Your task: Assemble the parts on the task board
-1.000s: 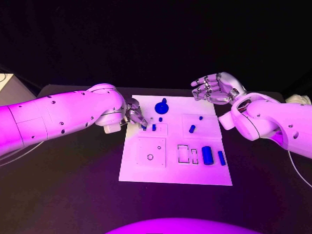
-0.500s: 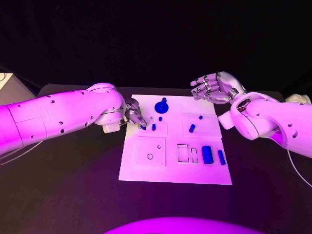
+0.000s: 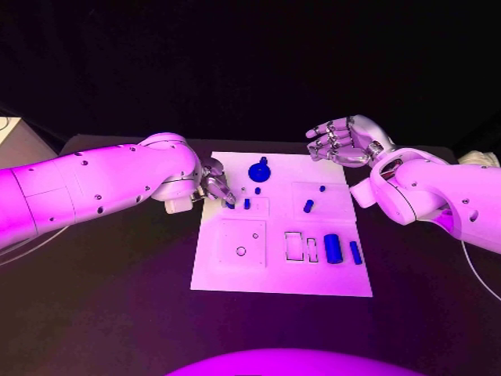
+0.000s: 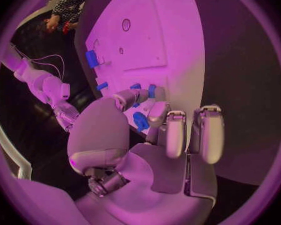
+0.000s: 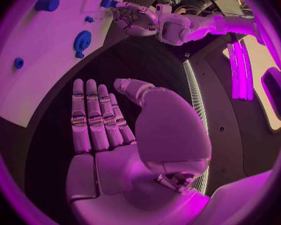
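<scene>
With my left hand [image 3: 214, 186] at the task board's [image 3: 282, 274] left edge, fingers pinching a small blue part [image 4: 140, 121], I'd lower it straight into its slot, my right hand [image 3: 343, 141] flat, holding nothing, beyond the board's far right corner.

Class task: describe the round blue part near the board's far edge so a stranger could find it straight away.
Start at the white task board mid-table and go to its far edge, between the two hands. The round blue part lies there. It is a broad disc with a small tab, while its neighbours are slim pegs and blocks.
</scene>
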Robot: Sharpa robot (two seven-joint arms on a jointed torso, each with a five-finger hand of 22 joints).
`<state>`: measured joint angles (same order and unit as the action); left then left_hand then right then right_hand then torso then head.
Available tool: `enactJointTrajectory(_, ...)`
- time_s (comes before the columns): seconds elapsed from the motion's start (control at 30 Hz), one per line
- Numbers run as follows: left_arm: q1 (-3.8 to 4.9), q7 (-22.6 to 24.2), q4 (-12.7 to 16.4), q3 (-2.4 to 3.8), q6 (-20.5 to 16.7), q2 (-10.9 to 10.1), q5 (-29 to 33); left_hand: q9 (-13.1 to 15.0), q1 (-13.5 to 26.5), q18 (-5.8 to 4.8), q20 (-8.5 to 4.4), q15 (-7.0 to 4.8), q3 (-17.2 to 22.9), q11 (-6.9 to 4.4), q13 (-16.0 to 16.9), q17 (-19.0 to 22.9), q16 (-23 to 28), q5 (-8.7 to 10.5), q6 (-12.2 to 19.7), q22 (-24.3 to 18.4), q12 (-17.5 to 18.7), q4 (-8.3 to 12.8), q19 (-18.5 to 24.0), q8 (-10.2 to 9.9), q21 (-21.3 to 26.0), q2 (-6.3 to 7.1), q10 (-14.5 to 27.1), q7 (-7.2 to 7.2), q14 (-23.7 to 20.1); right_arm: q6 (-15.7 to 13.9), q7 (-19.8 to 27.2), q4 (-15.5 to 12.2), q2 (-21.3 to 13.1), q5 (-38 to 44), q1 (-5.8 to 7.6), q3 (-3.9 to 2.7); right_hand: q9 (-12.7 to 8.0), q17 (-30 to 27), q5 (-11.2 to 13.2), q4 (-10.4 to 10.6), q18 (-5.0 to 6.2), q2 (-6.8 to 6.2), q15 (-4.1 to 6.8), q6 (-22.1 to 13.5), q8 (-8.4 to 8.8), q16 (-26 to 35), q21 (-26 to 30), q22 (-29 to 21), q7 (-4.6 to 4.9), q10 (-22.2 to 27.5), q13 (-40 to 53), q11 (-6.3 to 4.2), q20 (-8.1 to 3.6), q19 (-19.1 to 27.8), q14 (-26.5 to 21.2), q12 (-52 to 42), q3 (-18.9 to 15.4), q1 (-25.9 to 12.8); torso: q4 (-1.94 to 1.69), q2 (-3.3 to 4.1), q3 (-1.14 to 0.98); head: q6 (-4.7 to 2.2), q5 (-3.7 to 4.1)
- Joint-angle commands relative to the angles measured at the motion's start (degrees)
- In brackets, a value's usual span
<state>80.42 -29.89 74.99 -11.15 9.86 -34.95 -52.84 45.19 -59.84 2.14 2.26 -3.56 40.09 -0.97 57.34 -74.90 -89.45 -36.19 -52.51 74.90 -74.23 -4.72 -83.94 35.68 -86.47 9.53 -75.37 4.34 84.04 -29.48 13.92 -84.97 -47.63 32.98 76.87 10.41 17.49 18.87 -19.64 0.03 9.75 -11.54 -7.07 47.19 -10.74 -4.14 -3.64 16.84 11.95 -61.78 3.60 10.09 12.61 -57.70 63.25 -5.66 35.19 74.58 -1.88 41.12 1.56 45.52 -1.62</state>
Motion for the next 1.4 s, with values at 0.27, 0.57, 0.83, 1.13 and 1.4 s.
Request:
enactJointTrajectory(0.27, -0.03, 0.53, -0.71, -0.01, 2.21, 0.71, -0.24, 0.03, 0.04, -0.83, -0.29, -0.55, 10.74, -0.01, -0.09, -14.56, -0.22, -0.15, -1.51, 11.14, -0.25, 11.15, -2.86, 0.15, -0.25, -0.45, -0.49, -1.01, 5.8, 0.71, 0.36, -0.07, 0.03, 0.08, -0.03, -0.02, -0.08, -0.05, -0.18, -0.05, 0.6, 0.2, -0.19, -0.36, 0.18, 0.35, 0.07, -0.05, 2.22, 0.41, -0.03, 0.16, 0.38, -0.01, -0.37, 0.19, -0.43, -0.41, 0.04, 0.01, -0.04, 0.16, 0.06)
enactJointTrajectory(0.57, 0.01, 0.04, -1.61, -0.03, 6.06, 2.19, -0.33, 0.03, 0.03, -0.81, -0.29, -0.55, 10.68, -0.02, 0.07, -14.73, -0.32, -0.12, -1.53, 11.07, -0.32, 11.16, -2.81, 0.13, -0.2, -0.42, -0.56, -1.02, 5.85, 0.71, 0.34, -0.08, 0.1, 0.09, -0.03, -0.02, -0.08, -0.05, -0.18, -0.05, 0.6, 0.2, -0.19, -0.36, 0.18, 0.35, 0.07, -0.05, 2.22, 0.41, -0.03, 0.16, 0.38, -0.01, -0.37, 0.19, -0.43, -0.41, 0.11, 0.0, -0.11, 0.38, 0.08)
enactJointTrajectory(0.83, 0.0, -0.88, -2.8, -0.05, 6.86, 3.82, 0.0, -0.01, 0.13, -0.76, -0.29, -0.53, 10.6, 0.0, 0.33, -14.66, -0.28, -0.1, -1.56, 10.91, -0.41, 10.99, -2.67, 0.07, -0.06, -0.52, -0.7, -0.99, 5.83, 0.72, 0.31, -0.08, 0.15, 0.1, -0.03, -0.02, -0.08, -0.17, -0.17, -0.06, 0.62, 0.25, -0.2, -0.37, 0.21, 0.32, 0.05, -0.29, 2.25, 0.43, -0.03, 0.18, 0.41, -0.01, -0.4, 0.24, -0.44, -0.38, 0.04, 0.0, -0.05, 0.51, 0.29)
enactJointTrajectory(1.13, -0.01, -1.78, -3.56, -0.08, 5.66, 4.7, 0.29, -0.07, 0.41, -0.74, -0.29, -0.48, 10.38, 0.05, 0.34, -14.53, -0.2, 0.04, -1.58, 10.84, -0.37, 10.67, -2.6, -0.05, 0.01, -0.69, -0.75, -0.95, 5.79, 0.71, 0.3, -0.19, 0.14, 0.1, -0.03, -0.02, -0.08, -0.17, -0.17, -0.06, 0.62, 0.25, -0.2, -0.37, 0.21, 0.32, 0.05, -0.29, 2.25, 0.43, -0.03, 0.18, 0.41, -0.01, -0.4, 0.24, -0.44, -0.38, -0.01, 0.03, -0.03, 0.64, 0.52)
enactJointTrajectory(1.4, -0.01, -2.26, -3.78, -0.09, 4.19, 4.87, 0.1, 0.5, 1.51, -0.63, -0.06, -0.43, 5.2, 0.05, -0.18, -14.31, -0.07, 1.58, -0.67, 10.47, 0.27, 8.38, -2.27, 0.07, 0.42, -1.17, -0.54, -1.08, 5.72, 0.76, 0.3, -0.21, 0.15, 0.1, -0.03, -0.02, -0.08, -0.17, -0.17, -0.06, 0.62, 0.25, -0.2, -0.37, 0.21, 0.32, 0.05, -0.29, 2.25, 0.43, -0.03, 0.18, 0.41, -0.01, -0.4, 0.24, -0.44, -0.38, -0.04, 0.01, 0.0, 0.81, 0.67)
